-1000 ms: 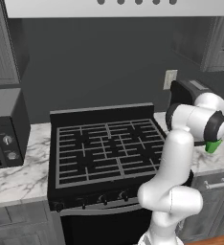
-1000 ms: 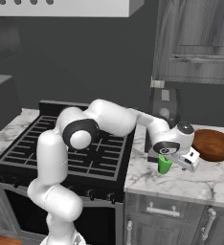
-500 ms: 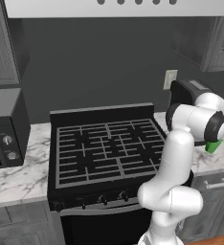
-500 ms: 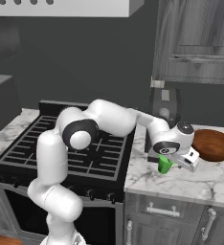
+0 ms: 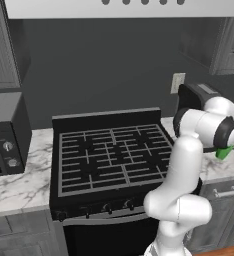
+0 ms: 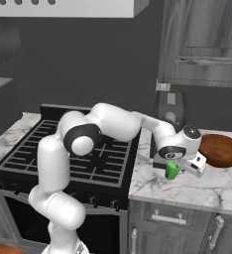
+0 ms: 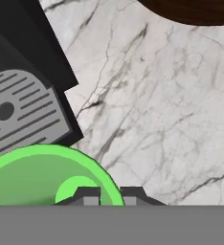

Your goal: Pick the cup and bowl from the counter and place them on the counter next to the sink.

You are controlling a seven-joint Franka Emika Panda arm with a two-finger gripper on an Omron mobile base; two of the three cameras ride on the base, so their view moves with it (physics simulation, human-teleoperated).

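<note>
At far left of the left base view, a dark microwave [image 5: 4,135] sits on the white marble counter [image 5: 19,187]. Centre frame: black grated stove [image 5: 111,155]. Right of it the white arm [image 5: 181,170] rises from the lower right and bends toward the right edge, where a sliver of the green cup [image 5: 223,152] shows under the wrist, at mid-height. A dark appliance [image 5: 191,95] stands behind the arm, a wall outlet [image 5: 177,82] just above it.

Right base view, left to right: stove at left-centre, arm arching over it to the counter right of the stove. Gripper [image 6: 173,164] sits low over the cup [image 6: 172,171], right of centre; the cup stands upright on the marble near the front edge. Bowl [image 6: 220,150], reddish-brown, at the right edge, just beside the hand, apart from the cup.

Hand view: cup [image 7: 42,174] fills the lower left, seen from above. The two fingertips [image 7: 87,196] stand close together at the bottom, one inside the rim, one outside — narrow, pinching the cup's wall. Bowl rim [image 7: 190,12] at upper right.
</note>
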